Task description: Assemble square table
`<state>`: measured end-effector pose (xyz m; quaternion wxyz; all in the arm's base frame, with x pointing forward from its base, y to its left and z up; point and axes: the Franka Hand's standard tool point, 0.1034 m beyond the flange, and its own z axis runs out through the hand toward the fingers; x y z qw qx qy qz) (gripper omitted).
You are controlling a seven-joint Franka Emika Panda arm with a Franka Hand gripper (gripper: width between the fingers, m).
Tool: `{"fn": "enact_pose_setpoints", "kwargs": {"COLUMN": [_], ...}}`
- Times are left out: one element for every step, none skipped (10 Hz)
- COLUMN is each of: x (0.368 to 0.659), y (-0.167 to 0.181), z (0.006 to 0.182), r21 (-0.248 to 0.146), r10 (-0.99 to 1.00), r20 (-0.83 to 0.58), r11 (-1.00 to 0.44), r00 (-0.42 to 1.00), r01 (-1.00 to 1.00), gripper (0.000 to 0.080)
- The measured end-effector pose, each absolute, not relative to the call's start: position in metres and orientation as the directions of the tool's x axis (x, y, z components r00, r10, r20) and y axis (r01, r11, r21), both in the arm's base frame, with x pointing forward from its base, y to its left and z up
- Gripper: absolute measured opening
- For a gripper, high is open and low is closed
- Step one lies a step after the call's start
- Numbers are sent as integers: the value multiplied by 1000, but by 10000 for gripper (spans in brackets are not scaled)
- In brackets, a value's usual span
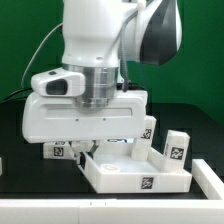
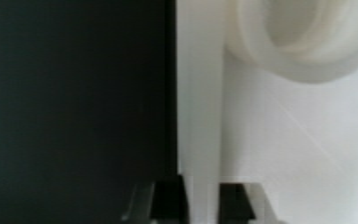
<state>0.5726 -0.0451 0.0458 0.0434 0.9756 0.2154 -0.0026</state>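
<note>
Item: square table top (image 1: pixel 120 178), white, lying flat on the dark bench (image 2: pixel 69 100) beneath the arm, with tagged legs (image 1: pixel 178 147) near it. State of hand (image 2: pixel 204 202): nearly closed, fingertips at the top's bright edge near what looks like a corner hole (image 2: pixel 300 45). Likely purpose is to lift the top rather than nudge or steady it. The edge is most likely pinched.

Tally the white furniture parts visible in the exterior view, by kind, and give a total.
table top: 1
legs: 3, named by the exterior view's sides: left leg, middle leg, right leg
Total: 4 parts in view; the arm could hide others.
</note>
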Motion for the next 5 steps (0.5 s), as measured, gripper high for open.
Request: {"fn": "enact_pose_setpoints", "kwargs": {"x": [586,590,587,587,586], "y": [-39,-40,-43,-45,-47], "z": [49,48,46,45,45], "r21": [87,88,89,92,94], "r10": [516,571,593,640,672], "r20": [-21,-22,-34,-47,-57], "r11": [-852,-817,-800,-762,-732], "r00": [856,821,804,767,738], "r01": [516,570,594,641,674], "gripper": [54,54,54,54,54]}}
